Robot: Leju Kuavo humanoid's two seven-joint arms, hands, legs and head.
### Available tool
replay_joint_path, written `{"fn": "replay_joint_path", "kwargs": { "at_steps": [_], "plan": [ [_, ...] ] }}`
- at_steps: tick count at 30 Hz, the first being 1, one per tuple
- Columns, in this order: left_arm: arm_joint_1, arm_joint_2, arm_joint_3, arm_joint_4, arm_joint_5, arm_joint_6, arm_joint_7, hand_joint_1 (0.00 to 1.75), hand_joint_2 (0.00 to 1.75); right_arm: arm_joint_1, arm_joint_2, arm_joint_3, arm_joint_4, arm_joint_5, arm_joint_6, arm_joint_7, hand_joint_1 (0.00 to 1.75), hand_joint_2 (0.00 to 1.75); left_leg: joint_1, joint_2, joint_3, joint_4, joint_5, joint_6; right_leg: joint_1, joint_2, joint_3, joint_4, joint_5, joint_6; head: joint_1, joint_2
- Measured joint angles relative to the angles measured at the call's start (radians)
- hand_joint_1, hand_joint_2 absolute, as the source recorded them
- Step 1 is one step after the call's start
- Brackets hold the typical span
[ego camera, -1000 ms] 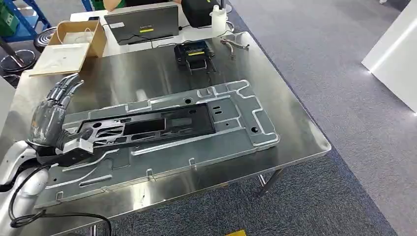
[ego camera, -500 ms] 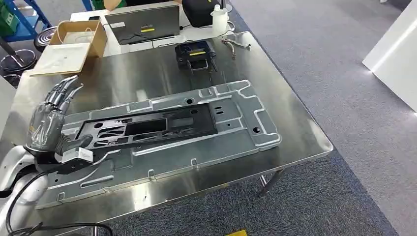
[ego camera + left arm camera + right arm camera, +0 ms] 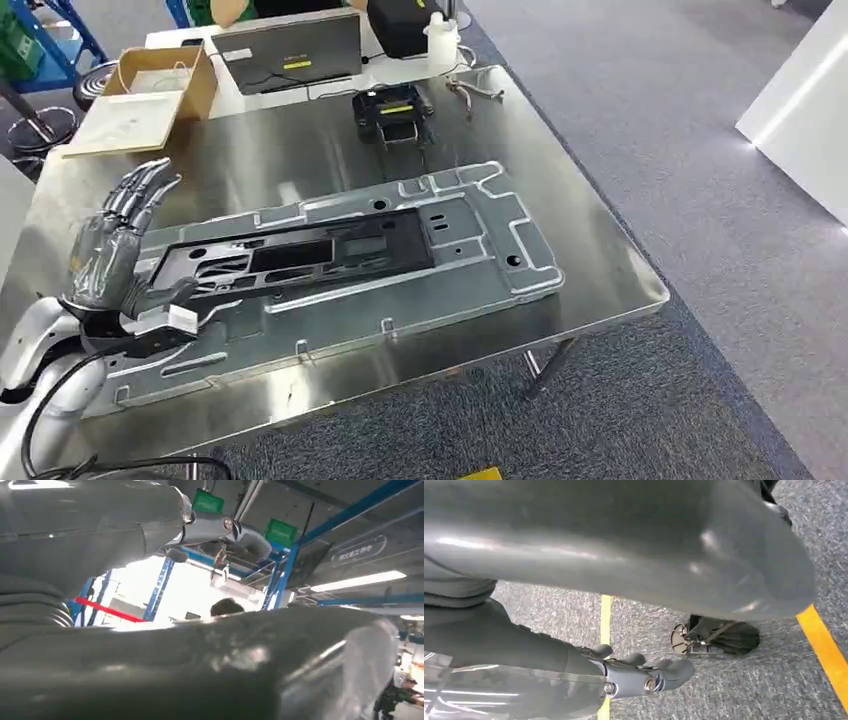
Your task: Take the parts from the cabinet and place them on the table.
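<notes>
Surface: grey carpet is being spread around a steel table (image 3: 590, 240), whose shiny top is being seen from above in the head view.
Parts: a large silver stamped panel (image 3: 470, 265) is lying flat along the table, and a black perforated frame (image 3: 300, 255) is resting on top of it, towards the robot's left.
Left hand: the left hand (image 3: 110, 250) is being held upright at the left end of the parts, fingers stretched apart and pointing away from the robot, nothing being gripped; its thumb is sitting just beside the black frame's end, and contact cannot be told.
Right hand: the right hand (image 3: 639, 675) is being seen in the right wrist view above carpet marked with yellow floor lines (image 3: 824, 647); its fingers are showing only partly, so whether they are apart or closed cannot be told.
Far end: a small black device (image 3: 392, 108) and metal pliers (image 3: 470, 90) are lying on the table; a laptop (image 3: 290, 50), an open cardboard box (image 3: 160, 75) and a white bottle (image 3: 442, 40) are being kept just beyond.
</notes>
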Motion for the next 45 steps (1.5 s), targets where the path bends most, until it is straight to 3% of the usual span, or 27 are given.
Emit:
{"fn": "replay_joint_path", "kwargs": {
  "at_steps": [2, 4, 6, 8, 11, 12, 13, 17, 18, 20, 21, 22, 23, 25, 26, 27, 28, 30, 32, 34, 36, 38, 40, 42, 43, 44, 45],
  "plan": [
    [0.000, 0.000, -0.001, 0.000, 0.000, 0.000, 0.000, 0.00, 0.00, 0.001, 0.002, 0.000, 0.000, 0.000, 0.000, 0.000, 0.00, 0.00, -0.002, -0.001, -0.006, -0.002, 0.006, -0.016, -0.007, -0.003, -0.006, -0.011, 0.015, -0.014, 0.000, 0.000],
    [-0.002, 0.000, -0.001, 0.000, 0.000, -0.002, 0.000, 0.00, 0.00, -0.001, 0.002, 0.000, 0.000, 0.000, 0.001, 0.000, 0.00, 0.00, 0.005, 0.000, -0.033, 0.063, -0.073, -0.024, -0.009, -0.006, -0.022, -0.014, 0.031, -0.029, 0.000, 0.000],
    [0.000, 0.000, -0.003, 0.000, 0.000, -0.002, 0.000, 0.00, 0.00, 0.000, 0.002, 0.000, 0.000, 0.000, 0.000, 0.000, 0.00, 0.00, 0.011, 0.000, -0.076, 0.212, -0.171, -0.033, -0.007, -0.007, -0.040, -0.012, 0.044, -0.030, 0.000, 0.000],
    [0.002, 0.000, -0.007, 0.001, 0.000, -0.002, 0.001, 0.00, 0.00, 0.000, 0.002, 0.000, 0.000, 0.000, 0.000, -0.002, 0.00, 0.00, 0.014, 0.000, -0.090, 0.301, -0.200, -0.039, -0.006, -0.007, -0.063, -0.007, 0.058, -0.028, 0.000, 0.000],
    [0.001, 0.000, -0.009, 0.001, 0.000, -0.002, 0.001, 0.00, 0.00, 0.000, 0.003, 0.000, 0.000, 0.000, 0.001, -0.003, 0.00, 0.00, 0.015, 0.001, 0.050, 0.117, -0.114, -0.037, -0.008, -0.007, -0.089, 0.004, 0.071, -0.019, 0.000, 0.000],
    [0.000, 0.000, -0.009, 0.000, 0.000, -0.002, 0.001, 0.00, 0.00, 0.000, 0.003, 0.000, 0.000, 0.000, 0.001, -0.003, 0.00, 0.00, 0.015, 0.001, 0.112, 0.023, -0.104, -0.032, -0.008, -0.007, -0.092, 0.008, 0.075, -0.014, 0.000, 0.000],
    [-0.001, 0.000, -0.009, 0.000, 0.000, -0.002, 0.002, 0.00, 0.00, 0.000, 0.003, 0.000, 0.000, -0.001, 0.001, -0.003, 0.00, 0.00, 0.009, 0.000, 0.137, -0.020, -0.124, -0.027, -0.005, -0.007, -0.097, 0.009, 0.080, -0.006, 0.000, 0.000],
    [0.001, 0.002, -0.010, 0.000, 0.000, -0.004, 0.004, 0.00, 0.00, 0.002, 0.004, -0.001, 0.000, -0.003, 0.001, -0.003, 0.00, 0.00, 0.006, 0.000, 0.113, -0.023, -0.092, -0.003, -0.002, -0.005, -0.098, 0.000, 0.109, 0.023, 0.000, 0.000],
    [-0.001, 0.001, -0.011, 0.000, 0.000, -0.006, 0.004, 0.00, 0.00, 0.001, 0.003, -0.002, 0.000, -0.003, 0.000, -0.003, 0.00, 0.00, 0.012, 0.007, 0.109, -0.027, -0.079, 0.004, -0.009, -0.005, -0.105, 0.013, 0.089, 0.023, 0.000, 0.000],
    [-0.002, 0.001, -0.014, 0.000, -0.002, -0.015, 0.003, 0.00, 0.00, 0.000, 0.002, -0.002, 0.000, -0.005, 0.000, -0.003, 0.00, 0.00, 0.010, 0.008, 0.086, -0.027, -0.060, 0.024, -0.010, -0.006, -0.147, 0.112, -0.026, 0.026, 0.000, 0.000],
    [-0.001, 0.001, -0.015, 0.000, -0.002, -0.017, 0.003, 0.00, 0.00, 0.000, 0.002, -0.002, 0.000, -0.006, -0.001, -0.003, 0.00, 0.00, 0.009, 0.008, 0.073, -0.027, -0.050, 0.024, -0.010, -0.006, -0.170, 0.185, -0.076, 0.029, 0.000, 0.000],
    [0.000, 0.000, -0.016, 0.000, -0.003, -0.018, 0.003, 0.00, 0.00, 0.000, 0.002, -0.002, 0.000, -0.006, -0.001, -0.003, 0.00, 0.00, 0.007, 0.008, 0.057, -0.025, -0.040, 0.024, -0.009, -0.006, -0.190, 0.256, -0.107, 0.032, 0.000, 0.000],
    [0.000, 0.000, -0.016, 0.000, -0.003, -0.018, 0.003, 0.00, 0.00, 0.000, 0.002, -0.002, 0.000, -0.006, -0.001, -0.003, 0.00, 0.00, 0.005, 0.008, 0.042, -0.023, -0.029, 0.023, -0.009, -0.006, -0.194, 0.296, -0.105, 0.033, 0.000, 0.000],
    [0.000, 0.000, -0.016, 0.000, -0.003, -0.019, 0.004, 0.00, 0.00, -0.001, 0.002, -0.002, 0.000, -0.007, -0.001, -0.004, 0.00, 0.00, 0.002, 0.008, 0.015, -0.019, -0.013, 0.021, -0.008, -0.006, -0.143, 0.252, -0.046, 0.028, 0.000, 0.000],
    [0.000, 0.000, -0.016, 0.000, -0.003, -0.019, 0.005, 0.00, 0.00, -0.001, 0.001, -0.002, 0.000, -0.007, -0.001, -0.005, 0.00, 0.00, -0.001, 0.008, 0.002, -0.015, -0.006, 0.019, -0.007, -0.005, -0.088, 0.180, -0.012, 0.022, 0.000, 0.000],
    [0.000, 0.000, -0.016, 0.000, -0.003, -0.019, 0.006, 0.00, 0.00, -0.002, 0.000, -0.002, 0.000, -0.007, -0.001, -0.005, 0.00, 0.00, -0.002, 0.007, -0.008, -0.012, 0.002, 0.017, 0.000, -0.005, -0.016, 0.083, 0.002, 0.010, 0.000, 0.000],
    [0.000, 0.000, -0.016, 0.000, -0.004, -0.019, 0.006, 0.00, 0.00, -0.005, -0.003, -0.002, -0.001, -0.007, -0.001, -0.006, 0.00, 0.00, -0.004, 0.008, -0.015, -0.009, 0.007, 0.012, 0.005, -0.005, 0.033, 0.003, -0.029, 0.000, 0.000, 0.000],
    [-0.001, 0.000, -0.016, 0.000, -0.009, -0.021, 0.007, 0.00, 0.00, -0.005, -0.004, -0.002, -0.002, -0.007, -0.001, -0.007, 0.00, 0.00, -0.001, 0.010, -0.016, -0.011, 0.022, 0.000, 0.010, -0.006, 0.036, -0.021, -0.018, 0.003, 0.000, 0.000],
    [0.006, 0.000, -0.020, -0.003, -0.021, -0.021, 0.015, 0.00, 0.00, -0.005, -0.004, -0.002, -0.002, -0.003, -0.004, -0.007, 0.00, 0.00, 0.001, 0.011, -0.020, -0.017, 0.039, -0.013, 0.010, -0.007, 0.029, -0.028, -0.003, -0.007, 0.000, 0.000],
    [0.023, 0.000, -0.020, -0.013, -0.053, -0.020, 0.042, 0.00, 0.00, -0.006, -0.002, -0.002, -0.001, 0.001, -0.010, -0.003, 0.00, 0.00, 0.003, 0.007, -0.039, 0.010, -0.013, -0.023, -0.002, -0.012, 0.015, -0.042, 0.025, -0.020, 0.000, 0.000],
    [0.041, -0.001, -0.021, -0.024, -0.076, -0.018, 0.064, 0.00, 0.00, -0.005, -0.003, -0.002, -0.001, 0.001, -0.010, -0.004, 0.00, 0.00, 0.010, 0.007, -0.076, 0.144, -0.139, -0.033, -0.003, -0.014, -0.013, -0.042, 0.047, -0.024, 0.000, 0.000],
    [0.059, -0.001, -0.022, -0.032, -0.084, -0.017, 0.072, 0.00, 0.00, -0.003, -0.003, -0.002, -0.001, 0.002, -0.006, -0.010, 0.00, 0.00, 0.017, 0.007, -0.099, 0.281, -0.192, -0.043, -0.002, -0.015, -0.046, -0.038, 0.070, -0.021, 0.000, 0.000],
    [0.067, -0.002, -0.023, -0.037, -0.086, -0.017, 0.075, 0.00, 0.00, -0.003, -0.002, -0.002, -0.001, 0.002, -0.005, -0.013, 0.00, 0.00, 0.023, 0.008, -0.056, 0.271, -0.136, -0.051, -0.005, -0.016, -0.082, -0.029, 0.090, -0.014, 0.000, 0.000],
    [0.069, -0.002, -0.023, -0.047, -0.087, -0.018, 0.077, 0.00, 0.00, -0.004, -0.001, -0.002, -0.001, 0.002, -0.005, -0.014, 0.00, 0.00, 0.027, 0.009, 0.056, 0.130, -0.078, -0.056, -0.011, -0.016, -0.116, -0.013, 0.106, -0.002, 0.000, 0.000],
    [0.068, -0.002, -0.023, -0.051, -0.087, -0.017, 0.077, 0.00, 0.00, -0.006, -0.001, -0.002, -0.001, 0.003, -0.005, -0.015, 0.00, 0.00, 0.029, 0.009, 0.128, 0.023, -0.117, -0.058, -0.010, -0.016, -0.128, -0.002, 0.112, 0.006, 0.000, 0.000],
    [0.069, -0.002, -0.023, -0.056, -0.087, -0.017, 0.078, 0.00, 0.00, -0.005, -0.001, -0.002, -0.001, 0.003, -0.005, -0.016, 0.00, 0.00, 0.018, 0.003, 0.159, -0.033, -0.136, -0.044, -0.009, -0.015, -0.134, 0.005, 0.118, 0.014, 0.000, 0.000],
    [0.071, -0.002, -0.023, -0.058, -0.089, -0.018, 0.080, 0.00, 0.00, -0.003, -0.001, -0.002, -0.001, 0.003, -0.005, -0.018, 0.00, 0.00, 0.018, 0.003, 0.147, -0.021, -0.131, -0.035, -0.008, -0.015, -0.129, -0.001, 0.127, 0.022, 0.000, 0.000]
  ]
}}
